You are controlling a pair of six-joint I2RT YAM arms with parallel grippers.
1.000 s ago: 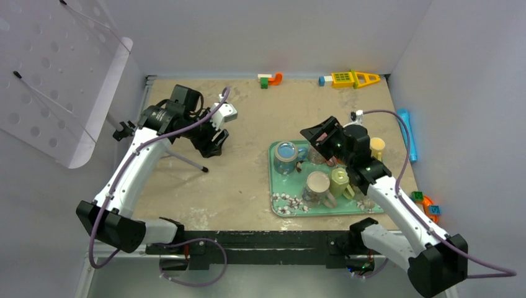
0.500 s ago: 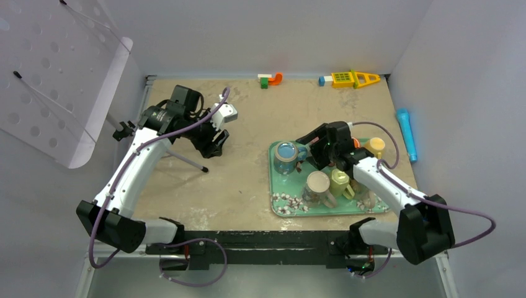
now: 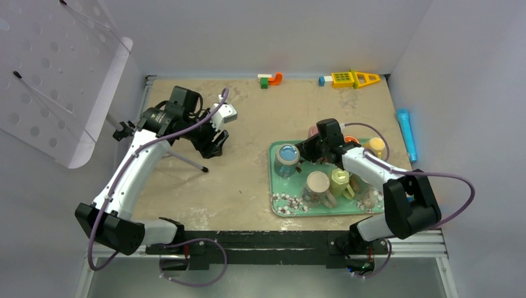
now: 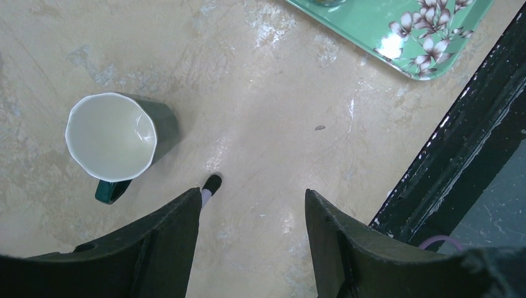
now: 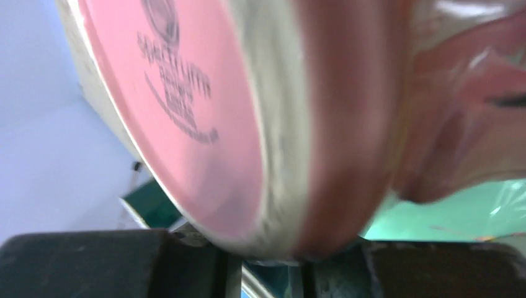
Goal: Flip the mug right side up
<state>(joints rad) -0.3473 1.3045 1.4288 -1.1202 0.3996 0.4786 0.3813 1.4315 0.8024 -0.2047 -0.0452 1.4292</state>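
1. Over the last second the right arm folded in over the tray (image 3: 273, 186), which sat on the right half of the table (image 3: 248, 180) toward its near edge. The right gripper (image 5: 294, 267) came down from above the cluster of cups to the tray's far edge, left of its middle.
2. In that same second its jaws went from wide to narrow. The right wrist view showed the pink mug (image 5: 186, 112) filling the frame in front of the camera. The gripper appeared closed on the blue mug's handle.
3. The pink mug's printed base faced the camera at a slant, so it was not yet right side up. The view was blurred, and whether the mug had left the tray could not be told.
4. The left arm had not moved. The left gripper (image 4: 253, 236) hung with its jaws apart and nothing between them, over bare table to the left of the tray. A dark green mug (image 4: 111, 136) stood upright just beside it, mouth up.
5. My reading is that the reach had ended and the grasp had just been made. The turn itself was still to do: lift clear of the neighbouring cups, rotate the wrist until the mouth faced up, then set the mug down.
6. The main risk seemed to be a grip on the blue mug's handle, so that the mug could slip or swing during the rotation.
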